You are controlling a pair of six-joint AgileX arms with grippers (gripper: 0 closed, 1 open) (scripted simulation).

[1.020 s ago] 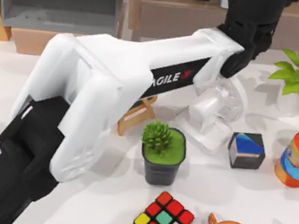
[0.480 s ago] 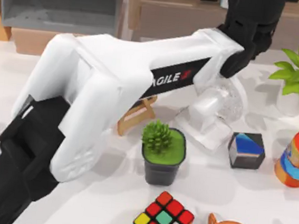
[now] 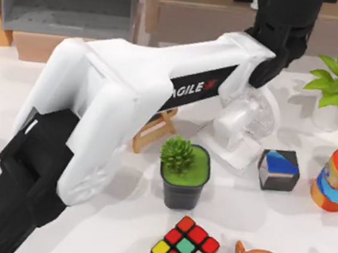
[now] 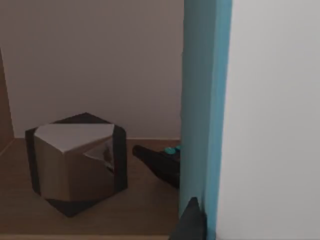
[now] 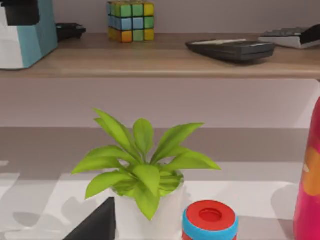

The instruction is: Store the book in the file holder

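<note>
Book fills the right part of the left wrist view, clamped upright in the left tool.

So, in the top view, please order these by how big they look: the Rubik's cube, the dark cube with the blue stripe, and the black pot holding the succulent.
Largest to smallest, as they look:
1. Rubik's cube, though the picture's lower edge cuts it off.
2. Black pot with its succulent, close to the Rubik's cube, so this order is unsure.
3. Dark cube with the blue stripe, plainly the smallest.
</note>
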